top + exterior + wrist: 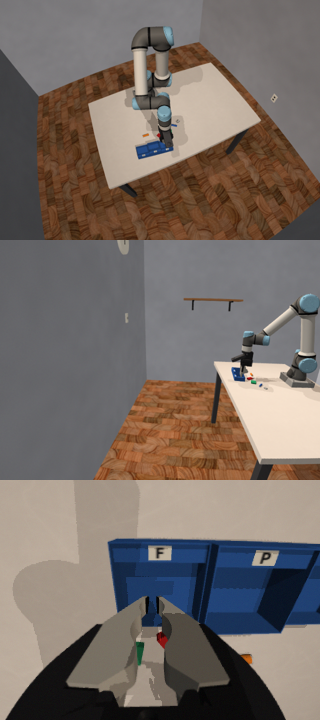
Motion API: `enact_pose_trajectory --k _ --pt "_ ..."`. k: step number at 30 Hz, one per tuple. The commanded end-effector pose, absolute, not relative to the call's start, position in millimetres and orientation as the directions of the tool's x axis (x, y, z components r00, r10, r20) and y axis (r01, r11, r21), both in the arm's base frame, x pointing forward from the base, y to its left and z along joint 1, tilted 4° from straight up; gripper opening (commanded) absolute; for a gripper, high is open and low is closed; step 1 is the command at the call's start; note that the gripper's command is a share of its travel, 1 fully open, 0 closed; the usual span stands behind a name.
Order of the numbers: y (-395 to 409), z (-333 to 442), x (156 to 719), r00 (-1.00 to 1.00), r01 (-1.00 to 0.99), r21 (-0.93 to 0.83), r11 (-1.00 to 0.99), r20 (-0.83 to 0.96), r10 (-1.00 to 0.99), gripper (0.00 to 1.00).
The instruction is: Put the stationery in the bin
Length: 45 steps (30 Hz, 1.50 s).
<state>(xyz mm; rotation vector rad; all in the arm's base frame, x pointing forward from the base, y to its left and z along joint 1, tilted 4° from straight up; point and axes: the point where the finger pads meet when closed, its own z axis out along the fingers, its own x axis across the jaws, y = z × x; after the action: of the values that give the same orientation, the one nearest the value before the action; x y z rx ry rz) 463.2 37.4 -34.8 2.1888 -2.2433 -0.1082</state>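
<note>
My gripper (241,375) (152,597) is shut and empty, pointing down low over bin F (130,554) (239,379). A small gap between its tips shows only blue bin. Bin F is upright; no item shows in its visible part, and the fingers hide some of it. A red item (158,135) (249,378) (162,639) and a green flat block (253,382) (140,652) lie on the table beside the bins. An orange item (145,135) (251,374) (246,658), a blue item (174,125) (260,385) and a small grey item (177,120) (265,388) lie there too.
Bin P (240,557) adjoins bin F, and a third blue bin (140,156) stands at the far end of the row. The row stands near an edge of the table (206,103). The arm partly hides the green block in the top view.
</note>
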Motion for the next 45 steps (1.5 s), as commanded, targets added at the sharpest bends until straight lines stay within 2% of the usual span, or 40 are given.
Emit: enact_pose_trajectory --k 1,45 --pt "37 -34 464 -0.026 -0.998 0.052 0.023 -0.044 -0.999 0.04" --pt "36 -8 465 -0.026 -0.998 0.052 0.023 -0.044 -0.999 0.04"
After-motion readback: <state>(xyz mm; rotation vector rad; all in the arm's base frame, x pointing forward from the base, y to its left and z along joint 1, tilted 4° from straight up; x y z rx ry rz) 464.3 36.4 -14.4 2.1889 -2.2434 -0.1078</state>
